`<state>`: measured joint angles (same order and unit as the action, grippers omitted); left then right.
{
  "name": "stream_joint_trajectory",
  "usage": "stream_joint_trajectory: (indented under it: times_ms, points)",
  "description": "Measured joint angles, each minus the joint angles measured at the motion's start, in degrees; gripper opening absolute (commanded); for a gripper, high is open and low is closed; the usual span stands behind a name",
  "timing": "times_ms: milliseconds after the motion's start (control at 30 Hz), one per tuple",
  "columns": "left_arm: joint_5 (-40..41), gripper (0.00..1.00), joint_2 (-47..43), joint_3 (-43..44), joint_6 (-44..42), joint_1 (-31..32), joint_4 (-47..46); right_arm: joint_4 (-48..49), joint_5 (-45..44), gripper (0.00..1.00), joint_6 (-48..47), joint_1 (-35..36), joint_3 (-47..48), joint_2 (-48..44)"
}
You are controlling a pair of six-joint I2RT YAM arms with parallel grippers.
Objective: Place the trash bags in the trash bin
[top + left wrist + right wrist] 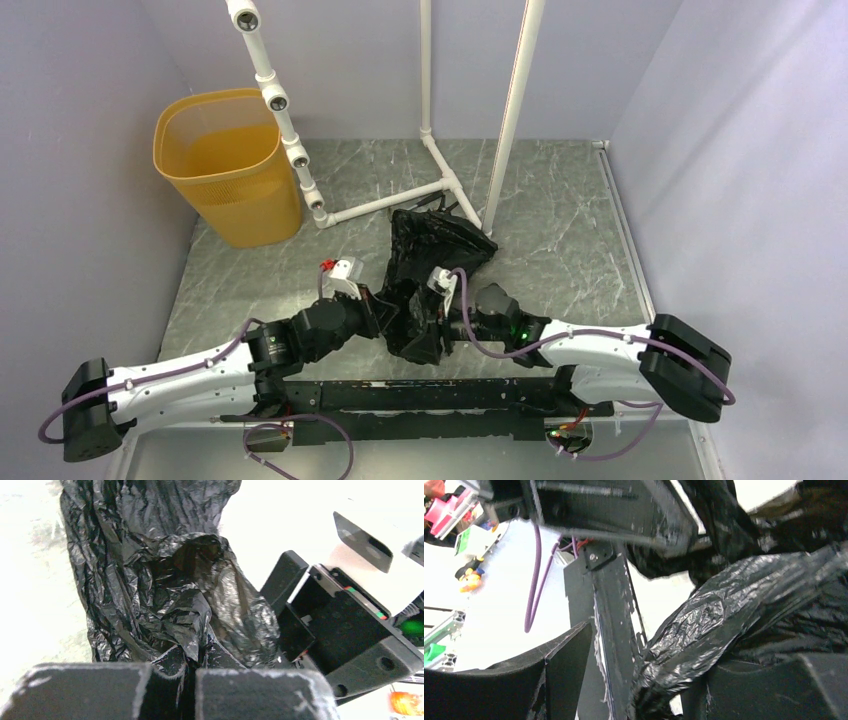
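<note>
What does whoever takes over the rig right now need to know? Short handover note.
Left end effector: shut on a fold of the crinkled glossy black plastic trash bag.
Right end effector: open, bag plastic lying between its fingers.
Bag: bunched on the grey marbled tabletop, between the two arms.
Yellow-orange translucent plastic trash bin: upright at the far left corner, no bag in it.
Done: left grasp on the bag.
Left: carry the bag to the bin and drop it in.

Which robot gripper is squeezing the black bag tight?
The left gripper: its jaws are shut on a fold of the trash bag. The right gripper has its jaws wide apart.
</note>
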<state>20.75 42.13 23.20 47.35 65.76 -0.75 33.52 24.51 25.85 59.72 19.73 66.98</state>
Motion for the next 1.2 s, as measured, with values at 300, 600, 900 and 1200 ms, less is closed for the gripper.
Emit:
stream_joint_trajectory:
  times_ms: [300,600,900,1200]
  points:
    - [4.79,0.02,-2.62,-2.10,3.72,0.00,6.49,1.36,-3.52,0.73,1.18,0.11,-12.15,-10.14]
    - [12.31,0.02,-9.44,-2.40,11.47,0.00,20.15,2.27,-4.09,0.73,-0.96,0.11,-14.84,-11.76]
    - [16.37,0.02,-14.60,-3.30,17.53,0.00,31.32,2.49,-2.73,0.75,-4.00,0.11,-14.80,-2.47]
    - [17.14,0.02,-15.82,-3.37,19.23,0.00,35.43,12.94,-4.42,0.72,-4.66,0.26,-15.76,4.70]
